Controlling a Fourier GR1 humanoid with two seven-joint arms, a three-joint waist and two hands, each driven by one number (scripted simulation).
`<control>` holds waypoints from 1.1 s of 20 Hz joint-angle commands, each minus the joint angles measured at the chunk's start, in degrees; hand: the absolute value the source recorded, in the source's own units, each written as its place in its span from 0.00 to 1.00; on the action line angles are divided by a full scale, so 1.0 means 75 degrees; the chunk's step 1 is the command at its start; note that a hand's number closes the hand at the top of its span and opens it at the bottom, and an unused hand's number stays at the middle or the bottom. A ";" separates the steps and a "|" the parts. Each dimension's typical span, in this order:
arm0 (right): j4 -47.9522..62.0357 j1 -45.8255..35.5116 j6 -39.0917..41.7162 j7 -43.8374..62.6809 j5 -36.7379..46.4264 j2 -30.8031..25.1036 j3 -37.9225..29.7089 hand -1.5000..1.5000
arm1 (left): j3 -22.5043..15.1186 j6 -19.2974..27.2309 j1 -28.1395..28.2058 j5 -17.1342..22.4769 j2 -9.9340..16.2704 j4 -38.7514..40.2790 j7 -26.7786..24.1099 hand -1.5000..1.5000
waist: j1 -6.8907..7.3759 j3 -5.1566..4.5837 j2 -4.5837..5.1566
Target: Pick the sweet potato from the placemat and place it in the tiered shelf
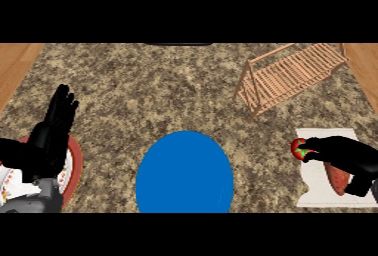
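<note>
Your right hand is curled down over the sweet potato on the placemat at the counter's right edge, not yet grasping it. Left hand rests open near the left edge, out of the way; the shelf waits at the far right corner.

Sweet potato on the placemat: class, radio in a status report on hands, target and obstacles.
Left hand open, resting at left edge. Right hand over placemat, covering part of sweet potato; not yet grasped. Tomato beside it. Tiered shelf unobstructed.
</note>
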 commanded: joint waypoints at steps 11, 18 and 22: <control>-0.1547 0.0954 0.1954 0.2822 -0.1060 0.1291 -0.0993 1.00 | 0.0148 -0.0169 0.0343 0.0035 -0.0054 0.0045 -0.0322 0.50 | -0.0144 0.0100 0.0041; -0.4086 0.1311 0.4031 0.3235 -0.3272 0.1467 -0.2278 1.00 | 0.0135 0.0099 0.0156 -0.0129 -0.0117 -0.0159 0.0188 0.50 | -0.0328 0.0096 -0.0002; -0.5231 0.0726 0.5180 0.4479 -0.4676 0.1774 -0.3450 1.00 | 0.0332 -0.0099 0.0339 0.0054 -0.0014 -0.0053 -0.0125 0.50 | -0.0293 0.0084 -0.0012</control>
